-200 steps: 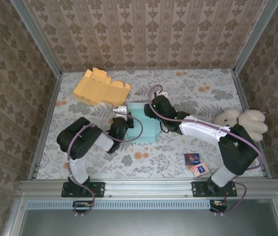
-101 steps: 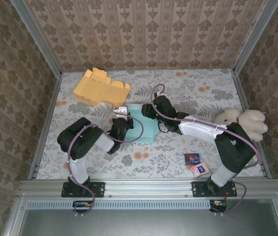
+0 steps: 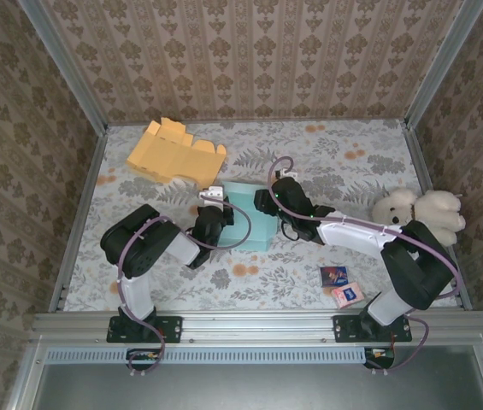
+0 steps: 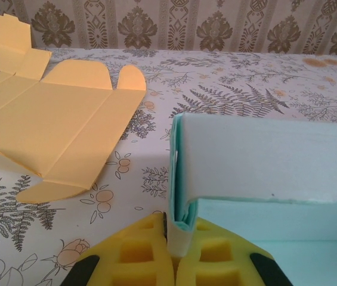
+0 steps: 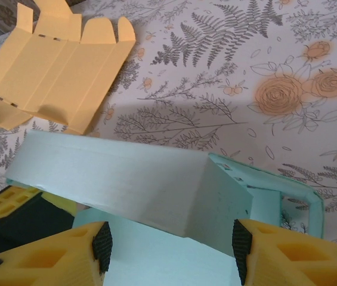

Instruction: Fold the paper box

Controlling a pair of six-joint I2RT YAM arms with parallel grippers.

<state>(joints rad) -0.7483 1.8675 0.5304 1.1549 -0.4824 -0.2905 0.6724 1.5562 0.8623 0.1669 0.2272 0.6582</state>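
The teal paper box lies partly folded mid-table. My left gripper is shut on its left wall; in the left wrist view the yellow fingers pinch the doubled teal edge at the gripper. A long white-backed flap stands up over the box floor. My right gripper hovers at the box's far right side, open. In the right wrist view that gripper has its pads spread wide, with the raised flap just beyond them and not gripped.
A flat orange box blank lies at the back left, also seen beside the teal box. A cream plush toy sits at the right edge. Two small cards lie near the right arm's base.
My right gripper has shifted a little toward the near side and right over the box. The left gripper has kept its hold.
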